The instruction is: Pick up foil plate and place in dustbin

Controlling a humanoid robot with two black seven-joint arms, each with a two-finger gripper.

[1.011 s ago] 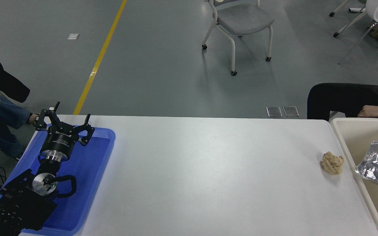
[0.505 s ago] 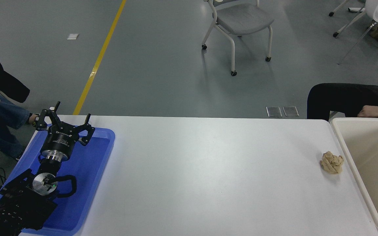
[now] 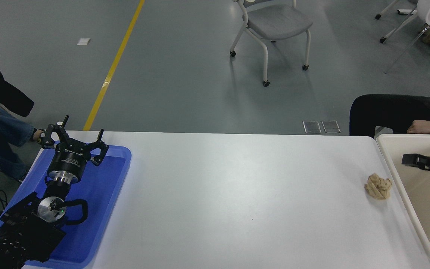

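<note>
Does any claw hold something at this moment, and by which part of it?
The left claw is open and holds nothing. Only a part of the right claw shows, over the dustbin; nothing is seen in it.

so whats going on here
The robot's right gripper reaches in from the right edge over the beige dustbin, holding nothing that shows. No foil plate is in view. A tan paper ball lies on the white table beside the bin. The left gripper sits parked, open, over the blue tray.
</note>
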